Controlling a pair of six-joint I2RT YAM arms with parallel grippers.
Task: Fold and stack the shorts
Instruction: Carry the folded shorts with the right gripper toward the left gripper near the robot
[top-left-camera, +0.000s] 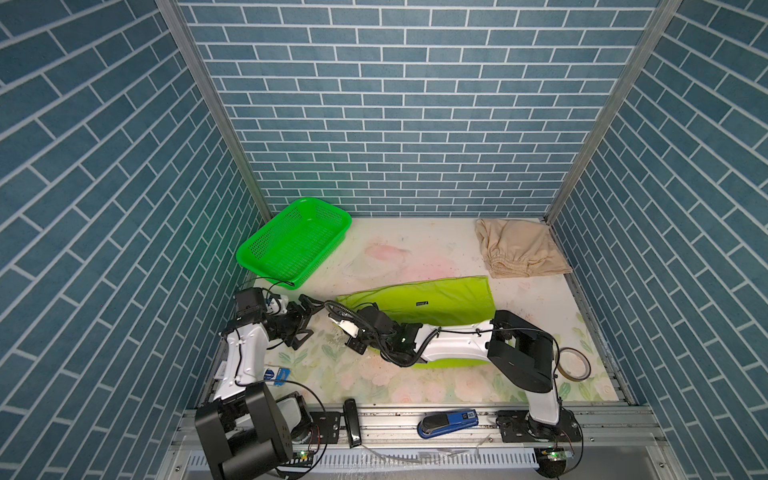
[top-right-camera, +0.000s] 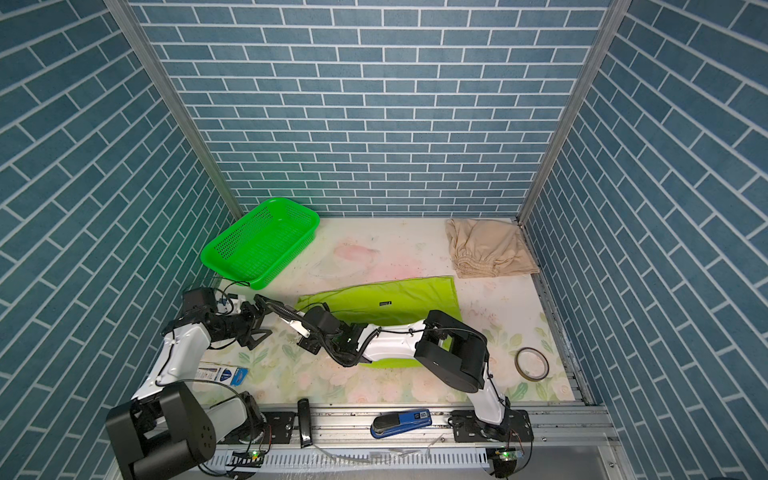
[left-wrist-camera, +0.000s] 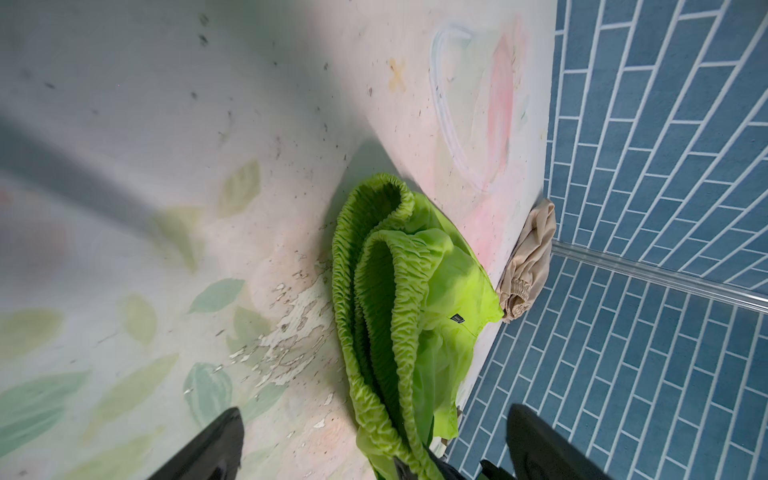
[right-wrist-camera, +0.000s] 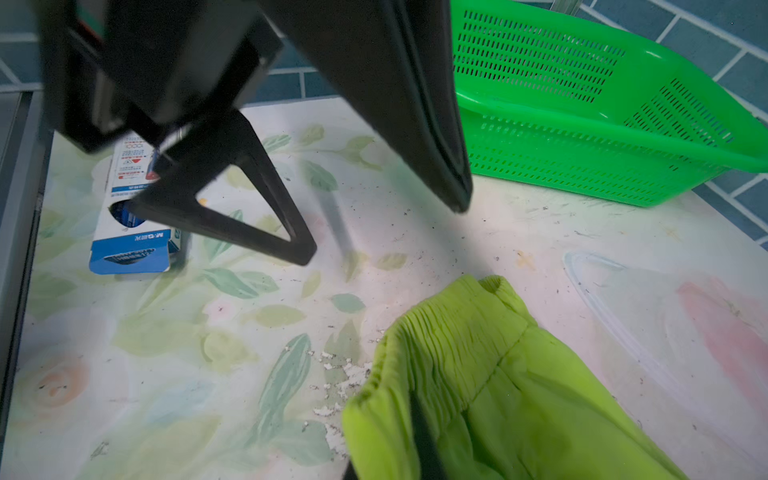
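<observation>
The lime green shorts (top-left-camera: 432, 297) (top-right-camera: 395, 299) lie flattened across the middle of the table, black label up. My right gripper (top-left-camera: 334, 322) (top-right-camera: 293, 324) (right-wrist-camera: 419, 457) is shut on their gathered elastic waistband (right-wrist-camera: 440, 345) at the left end. My left gripper (top-left-camera: 306, 322) (top-right-camera: 262, 319) (left-wrist-camera: 378, 449) stands open just left of that end, facing it, and touches nothing. From the left wrist, the folded waistband (left-wrist-camera: 374, 291) appears between my open fingers (left-wrist-camera: 216, 444). The beige shorts (top-left-camera: 519, 249) (top-right-camera: 490, 249) (left-wrist-camera: 528, 257) lie bunched in the far right corner.
A bright green plastic basket (top-left-camera: 328, 253) (top-right-camera: 299, 245) (right-wrist-camera: 582, 137) sits at the far left. A tape roll (top-left-camera: 573, 363) lies near the right wall and a blue-white box (top-left-camera: 278, 374) (right-wrist-camera: 133, 224) by the left arm. A blue stapler (top-left-camera: 449, 422) rests on the front rail.
</observation>
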